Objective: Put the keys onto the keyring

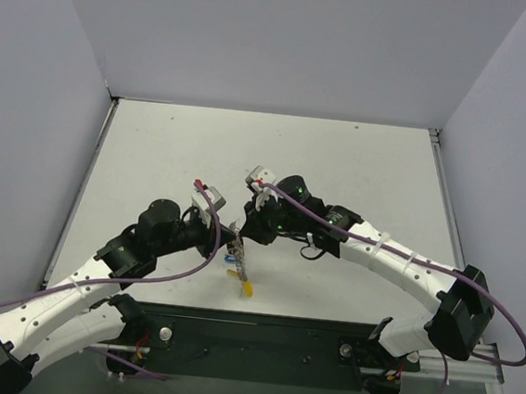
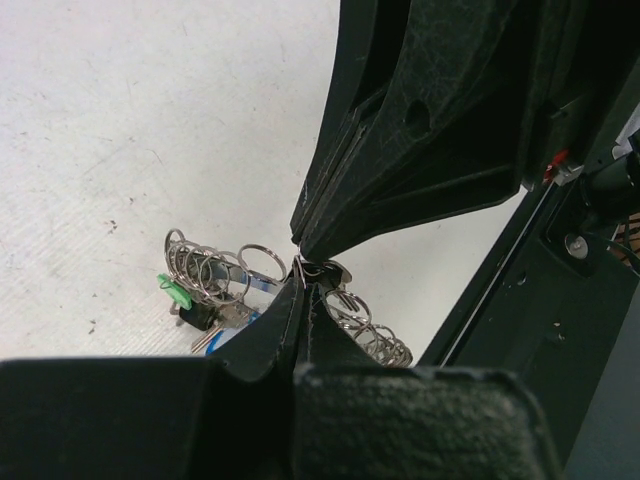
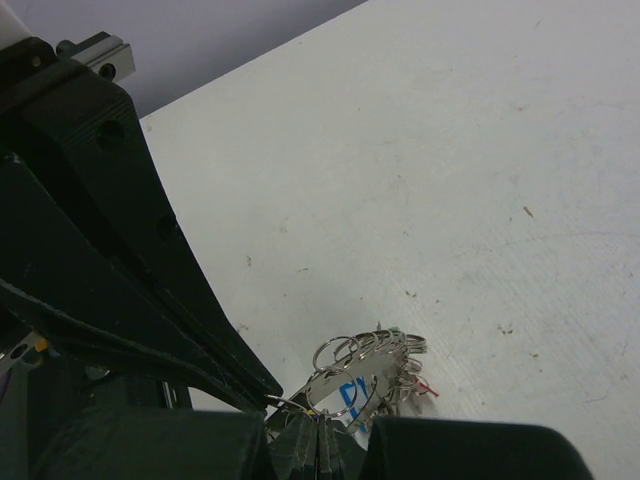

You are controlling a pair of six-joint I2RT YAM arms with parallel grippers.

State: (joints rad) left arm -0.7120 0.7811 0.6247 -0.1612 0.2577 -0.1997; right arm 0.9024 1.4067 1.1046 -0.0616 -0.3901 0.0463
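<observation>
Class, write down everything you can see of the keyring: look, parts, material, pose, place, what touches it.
The keyring is a silvery metal hoop whose rim is a chain of overlapping split rings. It sits near the front edge of the table. The left gripper and right gripper, both shut, pinch its rim, tips meeting. Among its rings sit keys with green, red and yellow heads and a blue-marked tag.

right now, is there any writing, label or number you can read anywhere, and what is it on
Blue marks on a silvery tag hanging among the loops of the keyring: too blurred to read.
No other words, brands, numbers or signs can be read in any view.
</observation>
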